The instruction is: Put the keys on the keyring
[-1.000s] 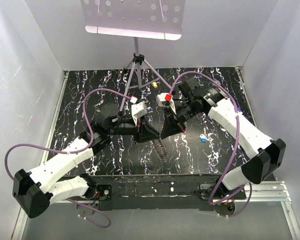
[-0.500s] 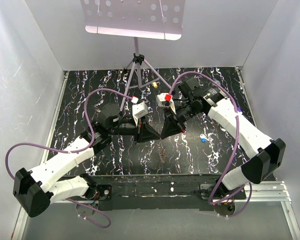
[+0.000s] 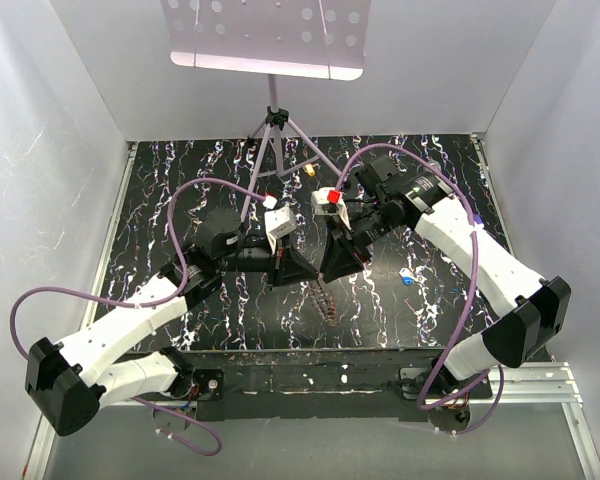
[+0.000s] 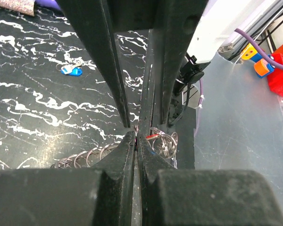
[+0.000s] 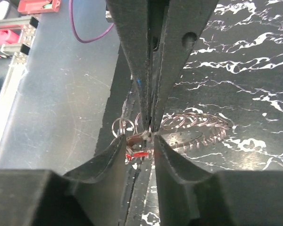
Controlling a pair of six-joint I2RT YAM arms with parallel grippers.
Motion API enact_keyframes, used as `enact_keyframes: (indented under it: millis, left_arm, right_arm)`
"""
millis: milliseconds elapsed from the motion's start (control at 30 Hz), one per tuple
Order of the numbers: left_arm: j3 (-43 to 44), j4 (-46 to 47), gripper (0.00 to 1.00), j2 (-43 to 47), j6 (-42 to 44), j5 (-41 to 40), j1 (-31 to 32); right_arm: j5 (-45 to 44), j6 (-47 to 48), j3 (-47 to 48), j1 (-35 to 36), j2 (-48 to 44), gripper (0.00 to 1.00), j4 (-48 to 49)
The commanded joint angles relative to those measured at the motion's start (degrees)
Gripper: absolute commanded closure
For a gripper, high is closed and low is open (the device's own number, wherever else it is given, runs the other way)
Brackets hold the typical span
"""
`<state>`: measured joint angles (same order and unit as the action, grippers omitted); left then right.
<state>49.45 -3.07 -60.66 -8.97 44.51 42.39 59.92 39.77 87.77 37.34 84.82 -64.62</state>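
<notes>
Metal keyring clamped in left tool; right tool ajar.

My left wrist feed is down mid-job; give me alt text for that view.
The left gripper is shut on the keyring, tip to tip with the right gripper, whose fingers stand slightly apart. A blue key lies loose on the table beyond.

A tripod stand carrying a perforated plate stood beyond the meeting jaws. A black marbled mat spread beneath them, and white walls rose at either side.
</notes>
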Motion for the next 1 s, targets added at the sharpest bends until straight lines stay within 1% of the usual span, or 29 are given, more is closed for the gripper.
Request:
enact_keyframes:
  millis: [0,67,133,233,333,467,533,567,633,767,867,967]
  left_arm:
    - [0.8,-4.2,1.0,3.7,1.8,-2.2,0.1]
    - [0.5,-4.6,1.0,4.9,2.2,-2.8,0.1]
    - [0.3,-4.8,1.0,5.9,2.8,-2.9,0.1]
    - [0.0,-4.0,1.0,7.6,3.7,-1.7,0.1]
    - [-1.0,-1.2,1.0,9.8,4.6,0.3,0.1]
    - [-1.3,0.6,1.0,12.0,7.6,2.3,0.1]
    - [-0.6,0.3,1.0,12.2,8.7,3.3,0.1]
    - [-0.2,0.2,1.0,12.2,10.9,4.2,0.1]
    - [0.9,0.1,1.0,11.6,12.7,5.7,0.1]
    - [2.8,1.1,1.0,9.6,14.4,8.0,0.1]
    - [1.4,6.8,1.0,9.4,14.1,8.8,0.1]
    - [0.1,9.7,1.0,9.3,15.3,9.6,0.1]
  right_arm:
    - [1.3,0.8,4.1,-0.9,-1.6,0.53,-0.7]
    - [1.3,0.9,4.4,-1.6,-2.4,0.49,-1.1]
    - [1.4,0.9,4.5,-2.7,-3.0,0.47,-1.5]
    - [2.0,1.4,4.5,-5.0,-4.1,0.46,-1.8]
    - [2.3,2.4,3.7,-7.2,-5.9,0.45,-1.6]
    - [3.4,8.2,0.0,-9.2,-9.7,0.41,-2.3]
    - [4.6,13.4,-1.7,-10.3,-10.5,0.4,-5.2]
    - [5.5,15.9,-2.3,-11.0,-10.5,0.4,-6.8]
    - [6.5,18.8,-3.0,-12.0,-10.1,0.4,-8.5]
    - [4.2,20.3,-2.9,-13.0,-7.9,0.38,-9.9]
    - [2.7,20.6,-2.0,-13.2,-6.2,0.39,-11.0]
    - [2.7,20.6,-1.4,-13.5,-4.8,0.39,-11.8]
